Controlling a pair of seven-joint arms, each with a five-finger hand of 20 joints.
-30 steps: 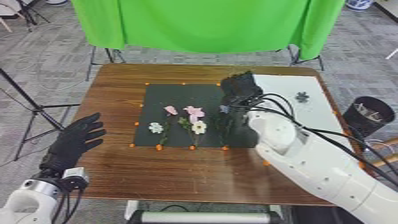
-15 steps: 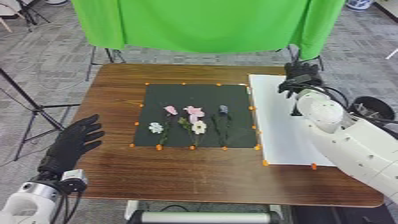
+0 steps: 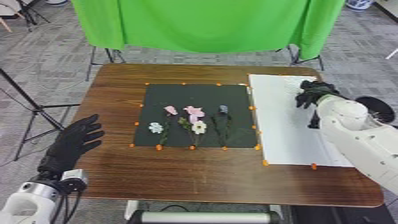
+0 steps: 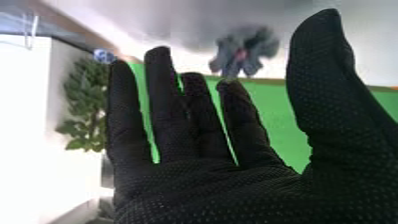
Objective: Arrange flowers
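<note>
Right hand: at the upper right of the head view point(image 3: 316, 92), over the right part of the white sheet point(image 3: 289, 132).
Right fingers: straight, with narrow gaps between them; thumb set well apart from them. No curl round any item.
Gray flower: in the right wrist view point(image 4: 245, 51), just beyond the fingertips of the right hand point(image 4: 222, 195), between the thumb side and the finger row. Contact with the fingertips: cannot tell.
Left hand: at the left of the head view point(image 3: 64, 150), beside the left edge of the table point(image 3: 133, 175).
Left fingers: extended and spread apart, holding nothing.
Mat: black point(image 3: 182, 91), at the center of the frame, left of the sheet.
Mat, left side: white flower point(image 3: 155, 128), with small pink flower point(image 3: 171, 109) above and to its right.
Mat, middle: large pink flower point(image 3: 194, 111); second white flower point(image 3: 199, 127) below it.
Mat, right side: blue flower point(image 3: 224, 109), upper end of a green stem point(image 3: 227, 127).
Markers: orange point(image 3: 266, 163), along the borders of the mat and the sheet.
Bin: black point(image 3: 378, 106), right of the table, partly behind the right arm.
Backdrop: green cloth point(image 3: 209, 27), top of the frame, beyond the table.
Plant: leafy green point(image 4: 84, 110), in the right wrist view, background.
</note>
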